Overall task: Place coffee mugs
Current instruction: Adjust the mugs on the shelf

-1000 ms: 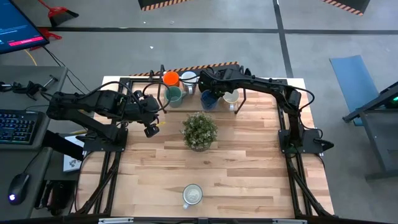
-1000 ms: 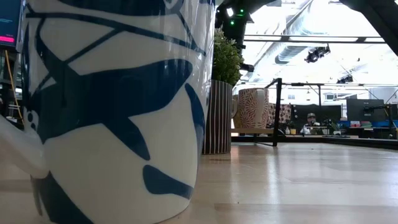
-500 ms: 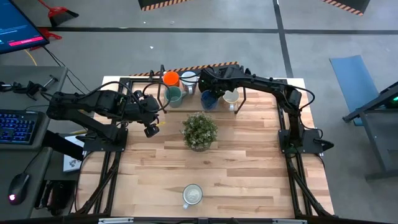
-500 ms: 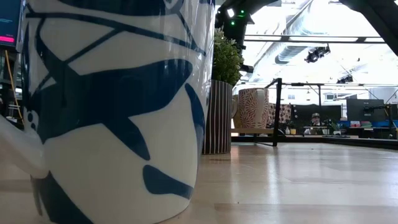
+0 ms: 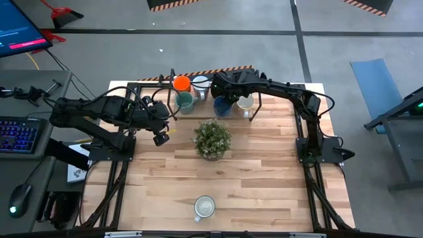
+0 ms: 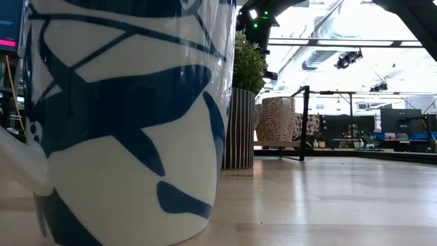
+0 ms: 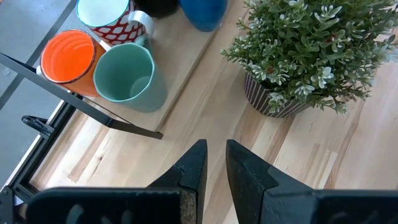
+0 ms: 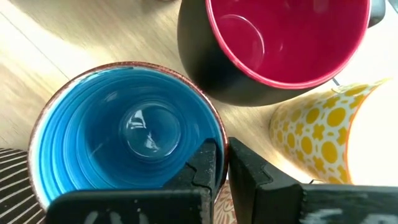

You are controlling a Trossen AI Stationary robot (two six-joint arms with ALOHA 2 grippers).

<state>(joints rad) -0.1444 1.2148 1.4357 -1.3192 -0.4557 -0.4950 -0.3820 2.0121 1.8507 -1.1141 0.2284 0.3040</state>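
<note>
Only the right wrist view shows the right gripper (image 8: pixel 222 163) clamped on the rim of the glossy blue ribbed mug (image 8: pixel 127 134), beside a dark mug with a red inside (image 8: pixel 283 37). From above, that arm reaches toward the upper centre, where the mugs cluster. The left gripper (image 7: pixel 215 163), fingers slightly apart and empty, hovers near the orange mug (image 7: pixel 68 57) and the teal-green mug (image 7: pixel 130 74).

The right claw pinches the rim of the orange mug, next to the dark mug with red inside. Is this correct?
Not quite: the right wrist view shows the right claw pinching the rim of the blue mug, not the orange one. The dark mug with red inside is indeed next to it.
</note>
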